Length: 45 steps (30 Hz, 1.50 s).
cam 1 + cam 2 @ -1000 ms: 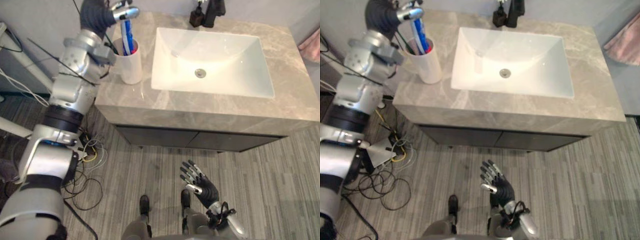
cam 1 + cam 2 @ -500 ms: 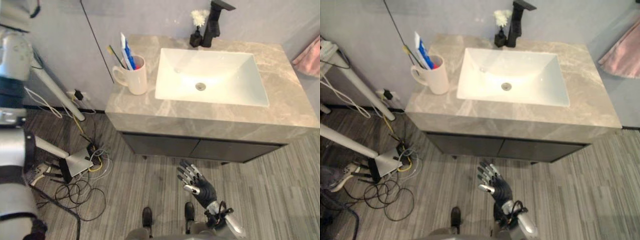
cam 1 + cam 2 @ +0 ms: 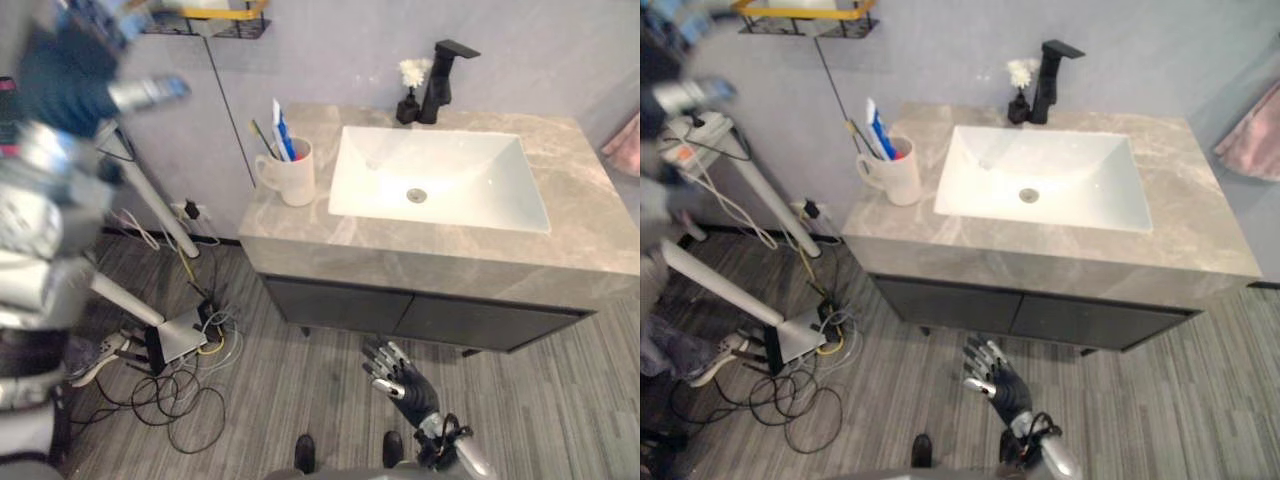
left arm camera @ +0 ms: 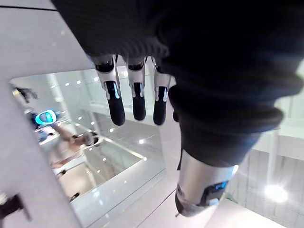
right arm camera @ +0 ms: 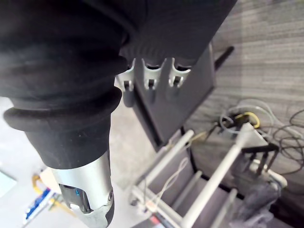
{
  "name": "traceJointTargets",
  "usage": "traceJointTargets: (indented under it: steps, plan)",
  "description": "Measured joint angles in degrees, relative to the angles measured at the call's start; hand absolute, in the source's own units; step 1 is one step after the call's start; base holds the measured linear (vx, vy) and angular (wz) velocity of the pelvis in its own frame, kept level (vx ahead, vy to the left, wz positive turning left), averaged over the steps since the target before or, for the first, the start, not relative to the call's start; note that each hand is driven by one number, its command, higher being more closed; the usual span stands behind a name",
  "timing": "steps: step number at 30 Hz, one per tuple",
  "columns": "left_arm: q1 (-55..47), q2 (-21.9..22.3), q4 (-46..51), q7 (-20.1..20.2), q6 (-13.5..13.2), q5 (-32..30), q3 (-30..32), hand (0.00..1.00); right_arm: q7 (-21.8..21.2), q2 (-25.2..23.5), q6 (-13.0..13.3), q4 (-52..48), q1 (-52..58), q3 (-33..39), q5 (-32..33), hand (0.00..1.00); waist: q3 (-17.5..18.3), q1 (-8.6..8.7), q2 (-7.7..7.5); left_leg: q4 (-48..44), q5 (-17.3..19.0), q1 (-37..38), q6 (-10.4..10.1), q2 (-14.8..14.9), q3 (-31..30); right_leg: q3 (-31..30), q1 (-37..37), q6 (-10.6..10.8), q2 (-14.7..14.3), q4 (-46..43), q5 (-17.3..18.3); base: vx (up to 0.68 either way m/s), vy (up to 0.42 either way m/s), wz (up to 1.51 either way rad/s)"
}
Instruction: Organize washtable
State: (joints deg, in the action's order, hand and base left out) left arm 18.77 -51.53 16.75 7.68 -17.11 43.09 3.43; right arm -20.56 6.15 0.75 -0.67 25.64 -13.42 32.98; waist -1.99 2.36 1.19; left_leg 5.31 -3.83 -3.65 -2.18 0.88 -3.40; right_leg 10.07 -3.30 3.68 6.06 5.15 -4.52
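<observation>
Marble washtable looks tidy, its filled mug upright beside the basin, as left hand moves and right hand idles, both empty, fingers straight and loosely apart.

Left arm: bulky silver-grey shells with dark bands between them.
Left hand: black ribbed cover over back and wrist; silver fingers with glossy black tips.
Left thumb: silver, with a small blue light.
Right hand: dark ribbed back, silver black-tipped fingers.
</observation>
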Motion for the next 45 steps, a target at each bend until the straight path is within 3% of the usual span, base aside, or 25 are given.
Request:
traceJointTargets:
  steps: [2,5,15,21,28,34,45]
  plan:
    - [-9.9,5.4,4.8,2.4,1.5,-0.4,-0.5,1.0,0.1,-0.1,0.0,0.0,0.1,0.6,-0.4,0.0,0.2,0.01,0.0,0.0,-0.1,0.0,0.1,0.0,-0.1,0.2,0.1,0.0,0.0,0.0,0.1,0.0,-0.003,0.02]
    - [-16.3,9.8,5.7,3.8,3.6,-0.5,-3.3,1.0,0.4,-0.1,0.0,0.1,0.2,0.8,-0.5,0.0,1.1,0.0,0.02,0.0,-0.1,0.1,0.1,0.0,-0.1,0.2,0.1,0.1,0.0,-0.1,0.1,0.0,0.0,0.0]
    - [-17.7,17.6,-2.1,3.3,5.7,-1.3,-8.6,1.0,0.6,2.2,0.0,0.5,0.3,1.3,-1.0,0.0,1.7,0.7,-0.36,0.4,-0.1,-0.6,0.0,0.1,1.3,-1.3,-1.7,-0.1,0.0,-0.8,0.2,-0.03,0.0,-0.07]
    - [-15.2,17.8,-8.3,2.0,7.9,-2.3,-12.3,1.0,0.9,2.9,0.0,0.4,0.6,1.3,-1.0,0.0,1.4,1.62,-1.21,0.1,-0.1,-2.2,0.1,0.1,2.4,-2.6,-4.0,0.4,-0.1,-1.2,-0.4,0.01,0.002,-0.1]
    - [-5.4,17.7,-13.6,0.5,8.2,-2.7,-13.9,1.0,1.7,3.3,0.0,-0.6,0.1,1.2,-1.0,0.0,-0.4,1.76,-2.55,0.1,0.0,-3.3,0.0,0.4,3.7,-3.9,-5.7,0.5,0.0,-1.1,-0.5,0.02,-0.002,-0.09]
    - [1.7,17.5,-17.9,-0.4,9.1,-3.6,-15.2,1.0,1.7,3.3,0.0,-0.7,-0.8,1.1,-1.0,0.0,-3.0,2.95,-2.56,0.1,0.0,-4.1,0.0,0.4,3.8,-4.5,-6.5,0.6,0.0,-0.9,-0.8,0.02,0.0,-0.02]
    - [12.4,16.2,-24.2,-1.8,9.3,-4.8,-16.8,1.0,1.7,3.2,0.0,-0.9,-0.8,1.0,-1.0,0.0,-6.4,3.14,-2.33,0.1,0.0,-4.7,0.0,1.1,4.9,-5.6,-7.7,0.1,-0.3,-1.0,-1.2,-0.01,-0.001,-0.06]
